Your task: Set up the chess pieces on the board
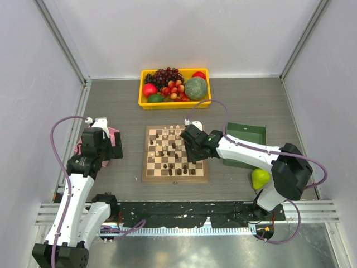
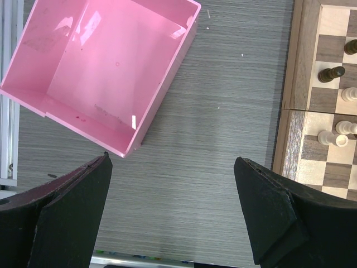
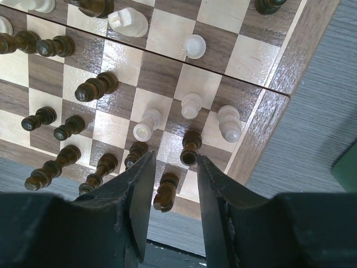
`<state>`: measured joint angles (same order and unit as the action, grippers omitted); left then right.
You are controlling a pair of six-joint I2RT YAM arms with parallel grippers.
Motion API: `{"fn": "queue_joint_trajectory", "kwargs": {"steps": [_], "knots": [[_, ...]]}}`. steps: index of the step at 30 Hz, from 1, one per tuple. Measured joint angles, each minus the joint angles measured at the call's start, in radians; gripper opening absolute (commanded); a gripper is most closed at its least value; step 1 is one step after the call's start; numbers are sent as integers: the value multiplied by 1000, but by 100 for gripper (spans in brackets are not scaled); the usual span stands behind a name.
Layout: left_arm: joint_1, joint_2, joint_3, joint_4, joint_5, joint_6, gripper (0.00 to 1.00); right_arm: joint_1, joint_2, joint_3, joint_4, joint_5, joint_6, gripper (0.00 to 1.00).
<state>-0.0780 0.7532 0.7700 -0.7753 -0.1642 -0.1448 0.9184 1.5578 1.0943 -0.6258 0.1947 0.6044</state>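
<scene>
The board [image 1: 175, 179] lies mid-table with cream and dark chess pieces [image 1: 167, 146] scattered over it. My right gripper [image 1: 192, 153] hangs over the board's right side. In the right wrist view its jaws [image 3: 174, 159] stand narrowly open around a dark piece [image 3: 167, 191] at the board's near edge, with a gap on each side. A second dark piece [image 3: 189, 149] stands just off the right fingertip, and cream pieces [image 3: 191, 104] are beyond it. My left gripper [image 2: 173, 162] is wide open and empty over bare table, left of the board [image 2: 293, 56].
A pink tray [image 2: 106, 67] sits under and ahead of the left gripper. A yellow bin [image 1: 146, 103] of fruit stands at the back. A green tray [image 1: 245, 134] and a green pear [image 1: 260, 178] lie right of the board, under the right arm.
</scene>
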Motion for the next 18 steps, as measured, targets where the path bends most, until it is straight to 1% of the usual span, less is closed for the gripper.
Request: {"fn": "queue_joint_trajectory", "kwargs": {"steps": [14,18], "knots": [[0,0,0,0,0,0,99,-13,27,-10,16,-2,1,39],[0,0,0,0,0,0,99,-13,31,-12,19,-2,3,36]]}}
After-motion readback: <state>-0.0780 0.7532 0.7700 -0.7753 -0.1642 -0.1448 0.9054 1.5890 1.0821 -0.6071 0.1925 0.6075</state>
